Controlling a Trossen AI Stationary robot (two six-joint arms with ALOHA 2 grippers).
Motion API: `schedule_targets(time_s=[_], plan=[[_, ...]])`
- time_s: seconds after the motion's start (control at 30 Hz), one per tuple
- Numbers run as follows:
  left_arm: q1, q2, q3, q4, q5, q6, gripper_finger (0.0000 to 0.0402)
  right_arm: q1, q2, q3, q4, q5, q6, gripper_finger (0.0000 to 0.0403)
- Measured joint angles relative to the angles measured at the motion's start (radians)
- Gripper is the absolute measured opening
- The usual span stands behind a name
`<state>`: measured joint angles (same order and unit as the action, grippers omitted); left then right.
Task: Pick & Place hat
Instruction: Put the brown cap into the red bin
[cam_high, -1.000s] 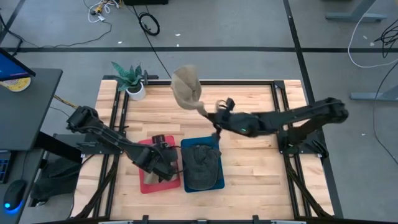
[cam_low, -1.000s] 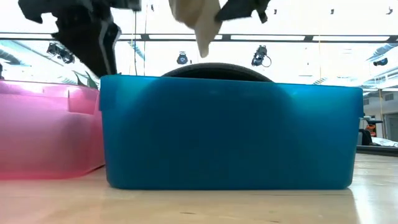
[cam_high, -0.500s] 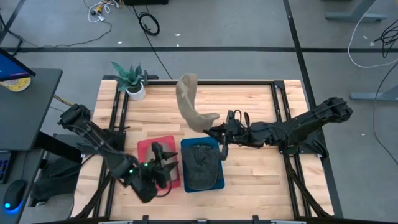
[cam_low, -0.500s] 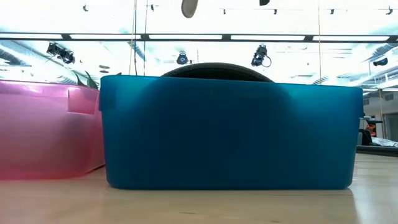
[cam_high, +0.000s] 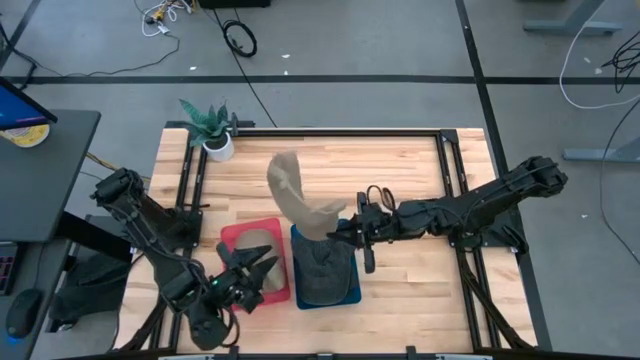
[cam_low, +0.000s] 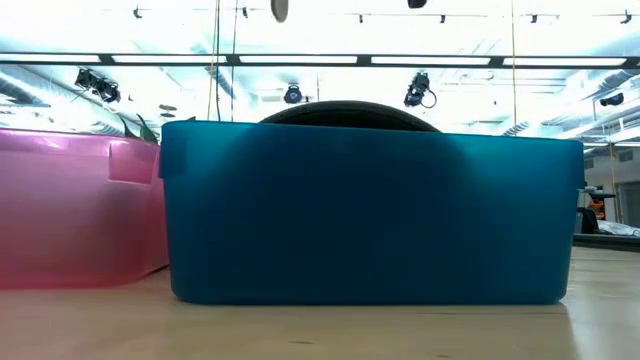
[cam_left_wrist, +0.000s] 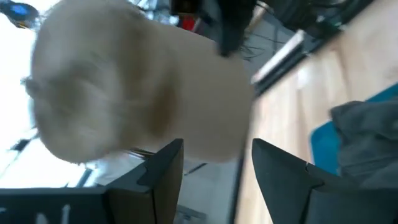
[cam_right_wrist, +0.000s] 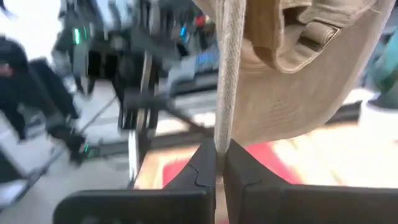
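Tan hat (cam_high: 297, 198) held aloft over blue bin (cam_high: 347, 292), brim pinched in right fingers (cam_right_wrist: 212, 163) (clenched tight on edge). Dark hat (cam_high: 320, 262) already inside blue bin. Pink bin (cam_high: 238, 238) just beside. Left fingers (cam_left_wrist: 165, 168) spread, released, near pink bin, grasping nothing.

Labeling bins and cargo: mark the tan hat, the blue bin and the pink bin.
tan hat (cam_high: 290, 195), high view, on its crown.
blue bin (cam_low: 370, 215), low view, on its front wall.
pink bin (cam_low: 70, 215), low view, on its side wall.

Blue bin (cam_high: 348, 292) blocked by dark hat (cam_high: 322, 262); red bin (cam_high: 240, 236) part open; table (cam_high: 410, 165) rear free.
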<state>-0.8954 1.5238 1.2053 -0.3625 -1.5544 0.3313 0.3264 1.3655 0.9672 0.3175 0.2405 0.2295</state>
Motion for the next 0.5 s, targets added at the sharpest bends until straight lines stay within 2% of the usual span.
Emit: schedule_targets(time_s=[0.2,0.5], plan=[[-0.022,0.000,0.000,0.068,-0.017,0.140,0.0195,-0.010,0.000,0.000,-0.133,-0.087,0.078,0.0004],[0.007,0.000,0.000,0.068,-0.017,0.151,0.0195,-0.008,0.007,0.001,-0.203,-0.155,0.130,0.0004]])
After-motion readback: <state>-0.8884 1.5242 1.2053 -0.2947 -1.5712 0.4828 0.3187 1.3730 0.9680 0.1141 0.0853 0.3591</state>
